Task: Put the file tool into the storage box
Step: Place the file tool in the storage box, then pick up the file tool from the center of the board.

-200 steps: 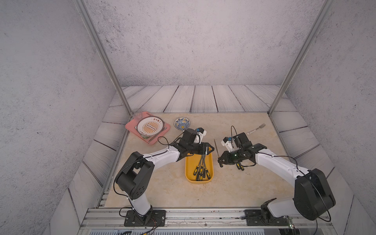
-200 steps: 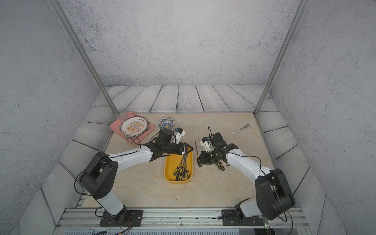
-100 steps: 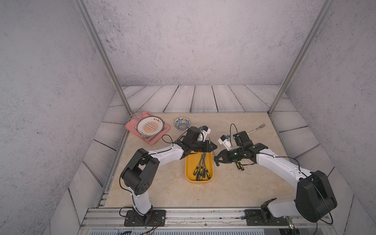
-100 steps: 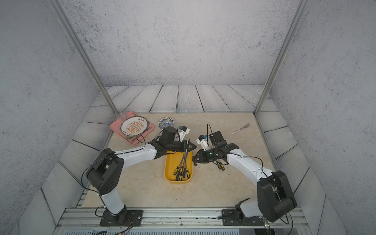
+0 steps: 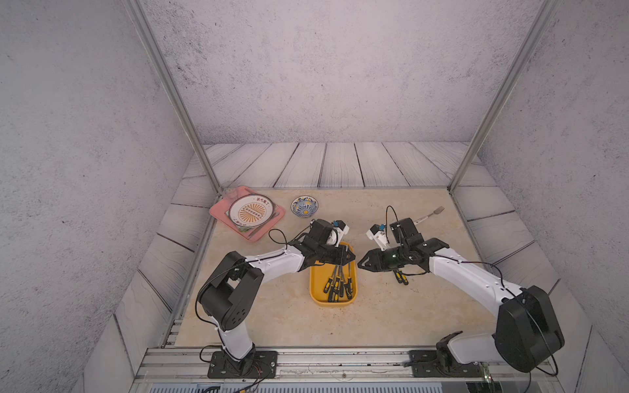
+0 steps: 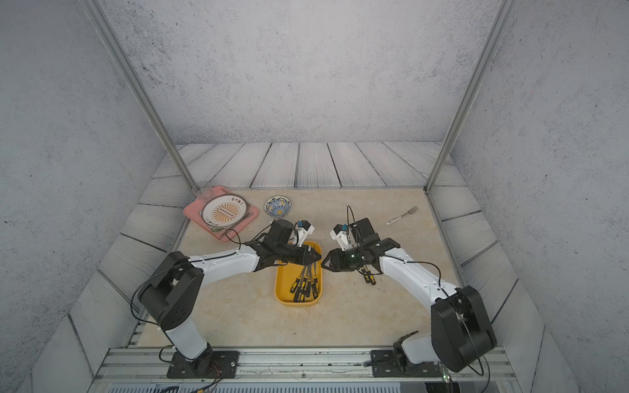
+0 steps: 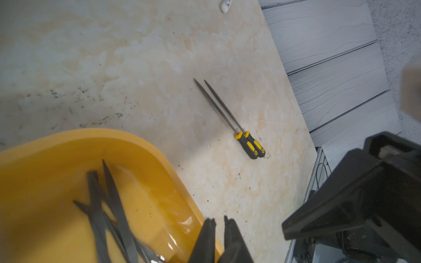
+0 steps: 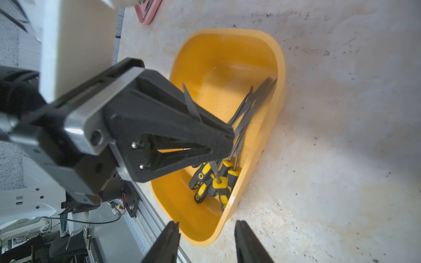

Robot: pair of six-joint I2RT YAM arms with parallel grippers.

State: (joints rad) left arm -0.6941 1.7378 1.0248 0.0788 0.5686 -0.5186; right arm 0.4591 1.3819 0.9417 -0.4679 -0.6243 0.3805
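One slim steel file [image 8: 220, 185] with a black-and-yellow handle hangs in the left pincer [image 8: 230, 134], whose jaws are pinched almost shut on its blade. It hangs handle-down over the shallow yellow plastic storage box [image 8: 280, 68], which fills the centre of the right wrist view. It sits just above the several similar files [image 8: 250, 102] lying inside the box, and I cannot tell whether the handle touches them. The right pincer [image 8: 207, 236], at the bottom edge of that view, stands partly open with nothing in it, just beside the box. Two more files [image 7: 227, 113] lie side by side, touching, on the beige tabletop [image 7: 136, 57], right of centre in the left wrist view. In both top views their handles show under the right arm.

By my reading, the step in hand is the drop into the box. The left pincer needs only to sink a little and open, so that the file lands within the walls rather than across the rim. The pair on the tabletop would come after that.
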